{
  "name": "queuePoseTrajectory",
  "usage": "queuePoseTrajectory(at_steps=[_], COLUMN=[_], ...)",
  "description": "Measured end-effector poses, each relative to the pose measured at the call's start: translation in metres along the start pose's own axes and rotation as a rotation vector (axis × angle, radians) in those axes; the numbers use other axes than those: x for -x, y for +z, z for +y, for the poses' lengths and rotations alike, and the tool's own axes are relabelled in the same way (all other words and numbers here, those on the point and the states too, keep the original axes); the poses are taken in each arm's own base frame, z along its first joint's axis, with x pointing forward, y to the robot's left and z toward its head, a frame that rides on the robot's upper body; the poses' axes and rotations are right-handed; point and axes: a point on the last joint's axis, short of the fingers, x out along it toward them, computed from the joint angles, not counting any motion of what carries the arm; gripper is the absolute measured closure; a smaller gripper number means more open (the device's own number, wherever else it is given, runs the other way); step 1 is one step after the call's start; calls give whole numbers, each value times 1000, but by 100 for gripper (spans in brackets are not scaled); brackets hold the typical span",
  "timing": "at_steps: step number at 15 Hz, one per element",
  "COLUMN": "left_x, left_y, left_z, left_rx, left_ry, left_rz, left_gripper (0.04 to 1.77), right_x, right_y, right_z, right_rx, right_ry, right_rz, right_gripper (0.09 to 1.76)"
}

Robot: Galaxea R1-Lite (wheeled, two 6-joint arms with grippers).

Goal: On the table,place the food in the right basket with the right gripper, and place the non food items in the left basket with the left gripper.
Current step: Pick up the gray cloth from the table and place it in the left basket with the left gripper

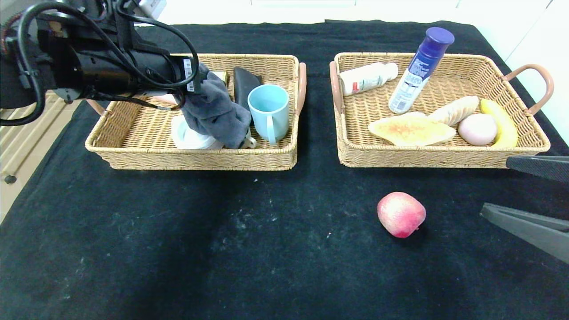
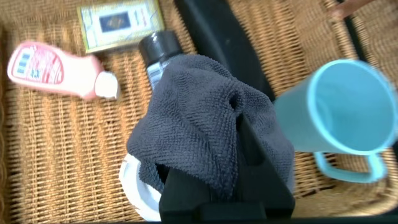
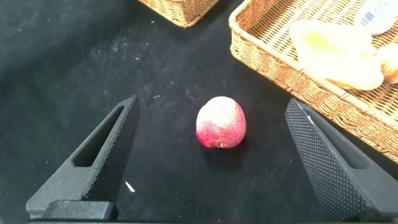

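Left tool [image 2: 239, 155] pinches grey cloth [image 2: 205, 118], fingertips hidden; right tool [image 3: 211, 155] gapes, cropped.

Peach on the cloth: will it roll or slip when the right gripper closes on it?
The peach is round and lies loose on the table, so it may roll if nudged. The open right gripper has ribbed fingers, so slipping seems unlikely.

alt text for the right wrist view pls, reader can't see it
The right gripper is open, its two black fingers on either side of a red-pink peach lying on the black table. Beyond it, the right basket holds pale bread-like food.
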Motion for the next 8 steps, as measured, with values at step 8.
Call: queuePoseTrajectory(at_steps=[8], left_x=[-33], left_y=[-37], left_z=[8], left_rx=[-3], left_ry=[25], left_rz=[128], left_gripper=[160], right_x=[0], right_y=[0], right_z=[0], right_rx=[-1], right_ry=[0], right_rz=[1], right_gripper=[14])
